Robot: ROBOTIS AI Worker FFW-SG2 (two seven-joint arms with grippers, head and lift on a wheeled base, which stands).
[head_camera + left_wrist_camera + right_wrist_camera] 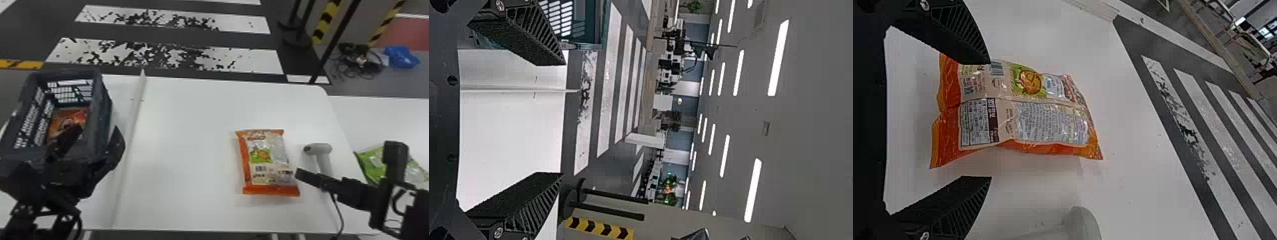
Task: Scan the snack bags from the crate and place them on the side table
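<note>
Nearest, the left gripper (97, 129) and right gripper (346, 159) have fingers spread wide, holding nothing. On the surface (185, 127) lie an orange bag (261, 156), its barcode (996, 69) and dense print clear in the right wrist view, and the scanner (325, 161). The head view shows a green bag (372, 164) on the side table (376, 118) and another bag (71, 116) inside the crate (103, 105).

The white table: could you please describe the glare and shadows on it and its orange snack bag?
Head view: pale sheen on the white table, glints on the orange snack bag; right wrist view: highlights on the bag and a soft shadow beside it.
</note>
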